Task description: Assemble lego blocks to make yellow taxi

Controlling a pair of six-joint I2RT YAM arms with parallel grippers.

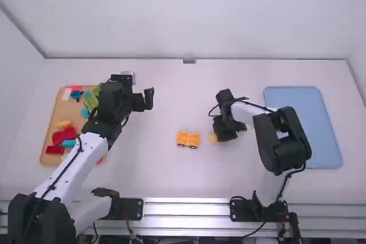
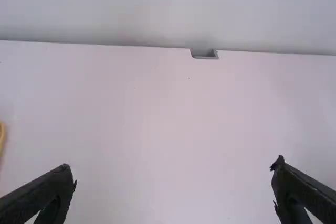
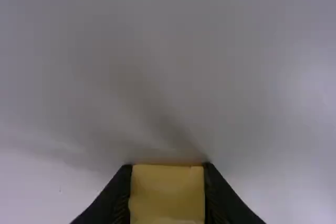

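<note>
High view: Right gripper (image 1: 217,136) holds a yellow block (image 1: 213,139) near the wheeled car (image 1: 187,139) on the table (image 1: 166,178)
Beyond the tan tray (image 1: 58,108), the left gripper (image 1: 146,100) hangs; left wrist view has its fingers (image 2: 48,191) spread wide; right wrist view shows two fingers (image 3: 116,195) pinching the block from opposite sides

High camera looks down from above and behind me, toward twelve o'clock. Left wrist camera, nearer, faces the wall (image 2: 168,9); both share the notch (image 1: 189,60) at twelve. Right wrist camera: closest, over my yellow block (image 3: 167,192).
</note>
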